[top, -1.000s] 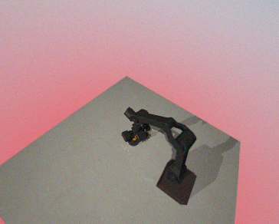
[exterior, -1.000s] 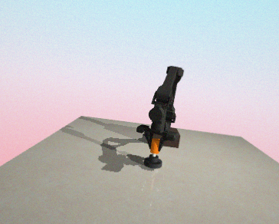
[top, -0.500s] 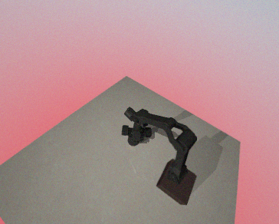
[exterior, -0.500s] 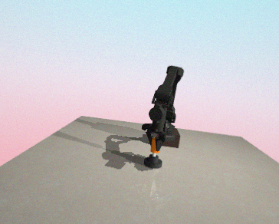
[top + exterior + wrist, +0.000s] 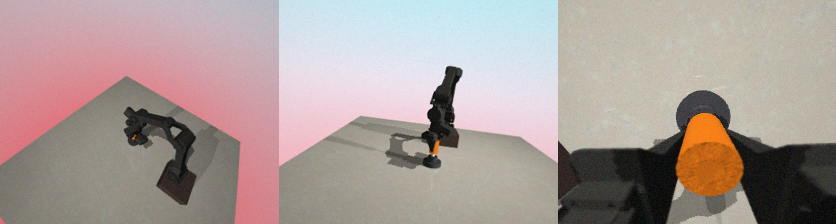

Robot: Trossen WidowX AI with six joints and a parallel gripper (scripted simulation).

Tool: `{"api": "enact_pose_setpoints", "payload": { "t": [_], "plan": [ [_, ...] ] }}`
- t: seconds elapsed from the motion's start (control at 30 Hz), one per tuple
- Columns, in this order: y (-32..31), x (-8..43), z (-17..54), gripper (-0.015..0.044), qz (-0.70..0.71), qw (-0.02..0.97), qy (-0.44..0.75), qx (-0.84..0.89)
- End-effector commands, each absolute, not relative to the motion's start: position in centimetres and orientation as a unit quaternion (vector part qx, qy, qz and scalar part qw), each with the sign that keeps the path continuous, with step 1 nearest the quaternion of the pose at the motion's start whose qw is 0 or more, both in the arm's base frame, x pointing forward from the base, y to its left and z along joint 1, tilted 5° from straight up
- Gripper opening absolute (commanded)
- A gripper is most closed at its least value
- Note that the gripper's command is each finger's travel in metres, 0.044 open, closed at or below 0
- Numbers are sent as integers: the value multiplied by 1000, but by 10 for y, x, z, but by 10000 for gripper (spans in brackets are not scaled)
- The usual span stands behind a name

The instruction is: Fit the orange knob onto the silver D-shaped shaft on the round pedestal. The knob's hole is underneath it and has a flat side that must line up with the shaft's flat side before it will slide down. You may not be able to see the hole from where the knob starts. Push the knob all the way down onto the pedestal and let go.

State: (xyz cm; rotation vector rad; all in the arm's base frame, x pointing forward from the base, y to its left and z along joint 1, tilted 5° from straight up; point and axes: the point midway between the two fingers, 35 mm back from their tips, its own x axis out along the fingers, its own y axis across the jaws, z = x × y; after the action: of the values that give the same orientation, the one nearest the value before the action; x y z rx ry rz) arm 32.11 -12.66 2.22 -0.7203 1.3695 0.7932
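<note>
The orange knob (image 5: 133, 137) (image 5: 434, 147) (image 5: 709, 169) is upright between the fingers of my gripper (image 5: 433, 145) (image 5: 706, 134), which is shut on it. In the exterior view the knob is directly above the round dark pedestal (image 5: 431, 163) (image 5: 702, 99). A short pale piece of the silver shaft (image 5: 433, 155) shows between the knob's lower end and the pedestal. The knob's underside, its hole and the shaft's flat side are hidden, so I cannot tell whether the flats line up. In the top view the gripper covers most of the knob.
The grey table top (image 5: 77, 172) (image 5: 375, 192) carries the arm's brown base block (image 5: 177, 188) (image 5: 449, 141), which stands behind the pedestal in the exterior view. Shadows of the arm fall on the table. The table's far edges show in the top and exterior views.
</note>
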Motion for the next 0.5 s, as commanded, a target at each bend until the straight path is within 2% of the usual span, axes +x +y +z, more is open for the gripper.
{"api": "enact_pose_setpoints", "payload": {
  "t": [0.0, 0.47],
  "plan": [
    [-129, 323, 22, 0, 316, 660, 619, -286],
    [-127, 320, 26, 0, 316, 660, 619, -286]
  ]
}}
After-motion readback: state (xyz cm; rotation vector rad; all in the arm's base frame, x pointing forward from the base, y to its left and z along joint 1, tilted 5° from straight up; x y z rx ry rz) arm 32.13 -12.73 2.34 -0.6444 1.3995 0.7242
